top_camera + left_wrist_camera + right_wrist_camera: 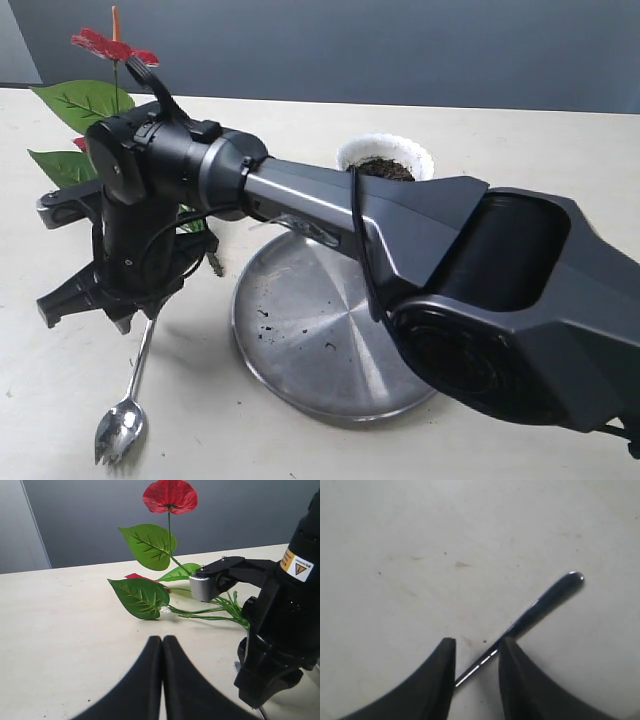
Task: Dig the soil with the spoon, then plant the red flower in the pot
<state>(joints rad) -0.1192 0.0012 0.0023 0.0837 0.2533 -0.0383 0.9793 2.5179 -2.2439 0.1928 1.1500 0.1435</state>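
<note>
Shiny smooth metal spoon (120, 428); brushed steel plate (310, 335); rough-rimmed pot (390, 141); matt plastic arm (480, 260); glossy flower (170, 496); smooth table (520, 130).

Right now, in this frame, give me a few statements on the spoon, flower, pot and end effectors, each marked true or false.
1. The spoon lies on the table beside the steel plate. True.
2. The red flower stands planted in the pot. False: it lies on the table; the pot holds only soil.
3. The left end effector is shut. True.
4. The right end effector is clamped shut. False: its fingers stand apart, the spoon handle between them.
</note>
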